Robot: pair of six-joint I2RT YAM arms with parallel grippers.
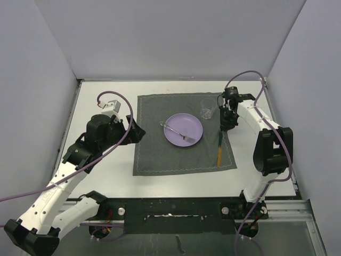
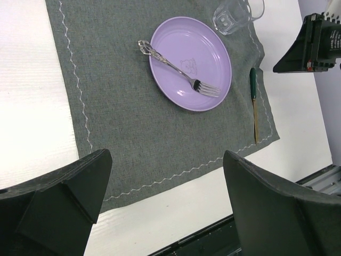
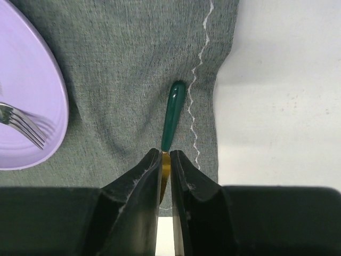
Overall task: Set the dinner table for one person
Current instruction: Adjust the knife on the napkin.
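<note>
While the left pincer gapes empty, the right pincer — nearly together — hovers above the knife.

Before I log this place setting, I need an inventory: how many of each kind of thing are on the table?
Placemat: 1
Plate: 1
Fork: 1
Glass: 1
Knife: 1
Total: 5

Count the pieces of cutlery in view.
2: a silver metal fork lying across the round purple plate; a green-handled, gold-bladed knife near the grey cloth placemat's right edge. None appears hidden.
</note>
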